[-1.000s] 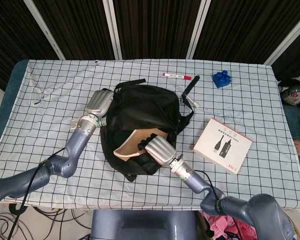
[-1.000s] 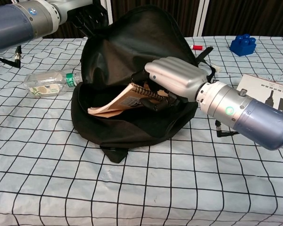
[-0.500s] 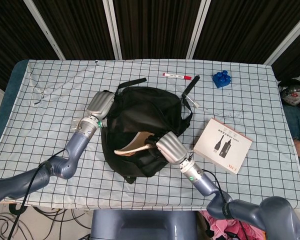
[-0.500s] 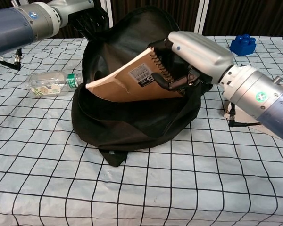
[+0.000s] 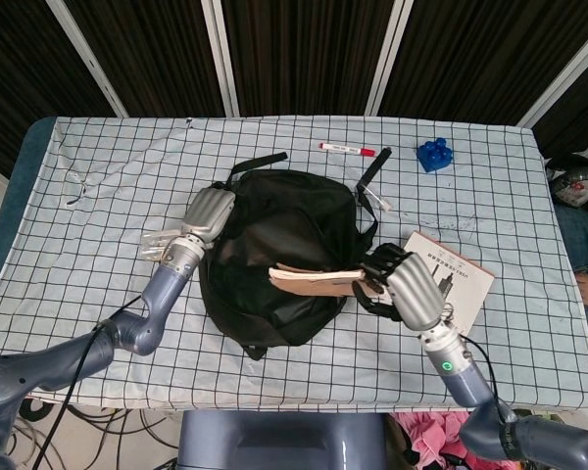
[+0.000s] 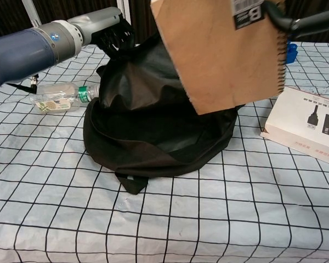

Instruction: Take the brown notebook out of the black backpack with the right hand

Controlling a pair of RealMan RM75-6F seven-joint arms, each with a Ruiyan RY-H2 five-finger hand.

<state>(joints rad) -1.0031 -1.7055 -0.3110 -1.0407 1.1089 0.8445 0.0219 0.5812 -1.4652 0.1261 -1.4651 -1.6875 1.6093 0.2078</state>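
Backpack [image 5: 279, 257], black and slumped, sits mid-desk in the head view, with the left hand [image 5: 209, 213] gripping its left edge. The right hand [image 5: 404, 289] holds the brown notebook [image 5: 314, 279] by its spiral end, the book lifted clear above the bag's right side and seen almost edge-on. Just beside that hand lies a white box [image 5: 449, 284] printed with a cable. A red-capped marker [image 5: 347, 149] and a blue toy block [image 5: 434, 154] lie near the far edge of the desk [image 5: 98, 176]. A clear plastic bottle [image 5: 160, 242] lies under the left forearm.

Seen from the chest view, the notebook [image 6: 222, 52] fills the upper middle, hiding much of the bag's top; dark fingers [image 6: 296, 22] of the right hand clamp its spiral edge. The backpack [image 6: 153, 131] gapes open below. The left hand [image 6: 116, 35] clutches its upper rim. The bottle [image 6: 60, 97] lies touching the bag's left side, and the box [image 6: 310, 123] sits to the right.
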